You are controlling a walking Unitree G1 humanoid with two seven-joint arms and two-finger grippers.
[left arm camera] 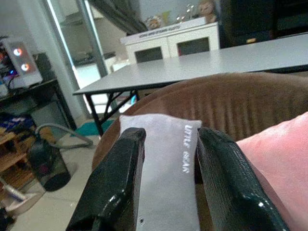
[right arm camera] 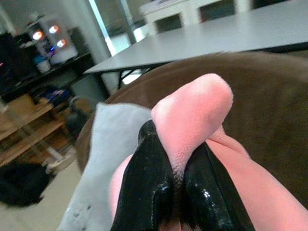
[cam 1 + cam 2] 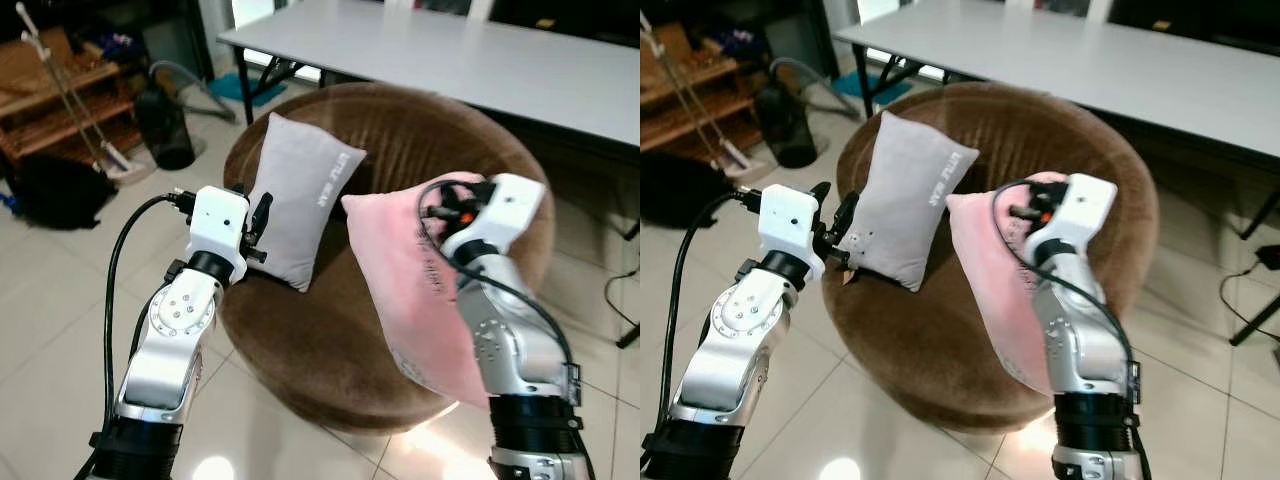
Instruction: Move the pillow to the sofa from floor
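Two pillows here: grey pillow (image 3: 298, 200) already propped at 10 o'clock on brown sofa (image 3: 330, 340). Pink pillow (image 3: 410, 290) pinched tight in right gripper (image 2: 175, 185), dangling above seat. Left gripper (image 1: 166, 183) parted, empty. Just needs dropping.

floor: pale tiles (image 3: 60, 340) | grey table (image 3: 480, 60) behind | wooden shelf (image 3: 60, 100) left

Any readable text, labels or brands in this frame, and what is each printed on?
"LITTLE BEAR": white print on the grey pillow, read in the left wrist view.
Dark print on the pink pillow, held by the right claw: too blurred to read.
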